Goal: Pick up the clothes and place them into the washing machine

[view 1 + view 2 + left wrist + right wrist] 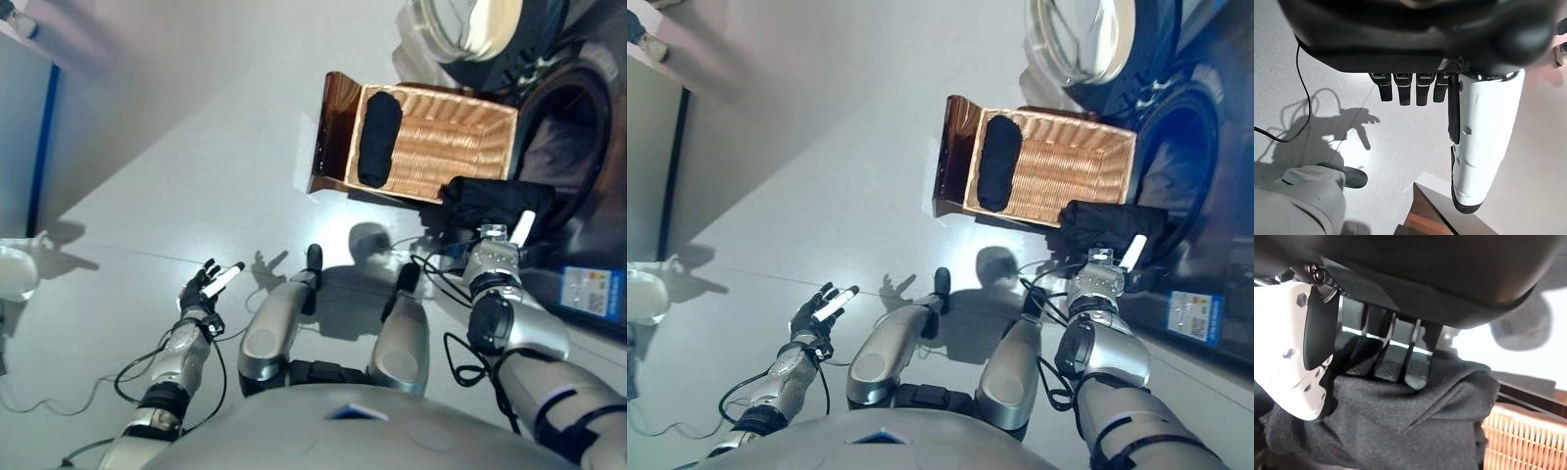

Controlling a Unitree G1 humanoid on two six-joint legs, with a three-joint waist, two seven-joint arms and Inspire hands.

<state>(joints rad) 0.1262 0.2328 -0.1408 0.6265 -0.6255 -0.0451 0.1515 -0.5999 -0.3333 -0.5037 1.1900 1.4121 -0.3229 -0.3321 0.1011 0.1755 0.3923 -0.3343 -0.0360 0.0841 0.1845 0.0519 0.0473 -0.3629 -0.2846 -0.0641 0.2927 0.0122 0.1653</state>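
Observation:
My right hand (495, 262) is shut on a bunched black garment (495, 201). It holds the garment between the wicker basket (451, 137) and the dark drum opening of the washing machine (568, 147). In the right wrist view the fingers (1393, 364) and white-covered thumb (1288, 357) curl into the black cloth (1400, 426). A second black garment (379, 137) lies inside the basket along its left wall. My left hand (211, 284) hangs open and empty over the floor at the lower left, with fingers (1400, 90) relaxed and nothing past them.
The washer's round door (465, 24) stands open above the basket. A brown panel (331, 127) rises on the basket's left side. A white object (15, 269) sits on the floor at the far left, near a wall with a blue edge strip (41, 147).

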